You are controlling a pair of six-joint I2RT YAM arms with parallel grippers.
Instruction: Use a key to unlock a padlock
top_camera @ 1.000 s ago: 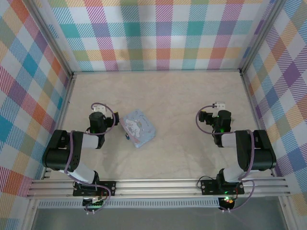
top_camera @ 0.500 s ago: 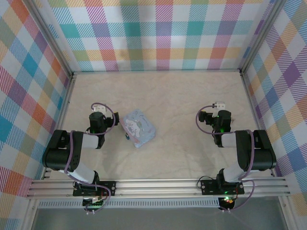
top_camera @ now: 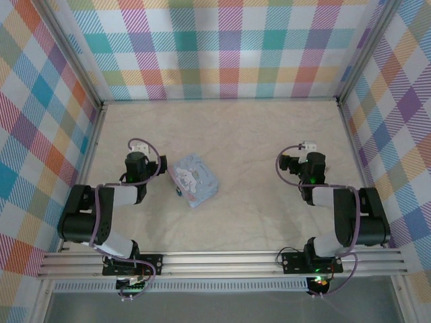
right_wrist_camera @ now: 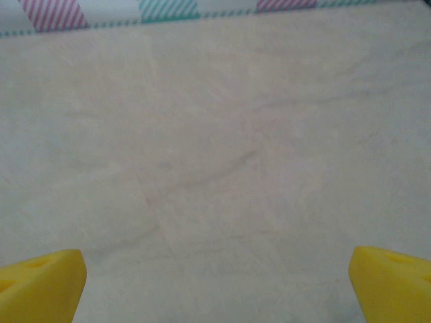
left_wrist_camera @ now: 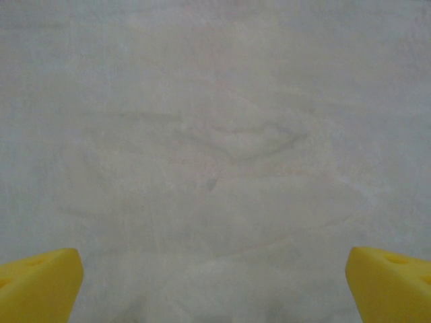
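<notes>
Left of counter centre, tin box: the pale-blue cartoon tin box (top_camera: pixel 196 177) lies flat on the counter (top_camera: pixel 269 134), at about 9 o'clock from the middle, turned askew.
Padlock: the padlock (top_camera: pixel 178 192) is a tiny dark speck touching the box's front side, at the box's 7 o'clock; its keyhole and shackle are too small to tell.
Left pincer: the left pincer (left_wrist_camera: pixel 215 286) is released, yellow tips spread wide over bare counter, grasping nothing; it sits near the box, at the box's 9 o'clock.
Right pincer: the right pincer (right_wrist_camera: pixel 215 286) is likewise released and empty, well apart from the box at its 3 o'clock.
Key: I cannot tell where it lies.
Feel of the padlock: likely stiff, light, smooth metal, so slippery, and apt to swing where it is fastened.
Where to hold: probably across the lock body's flat faces, from the side, leaving the keyhole end free.
Box underneath: thin tin, likely light; it may slide on the smooth counter when pushed, so steadying it seems wise.
Risk: a pinch too near the edge could let the little lock squirt free.
</notes>
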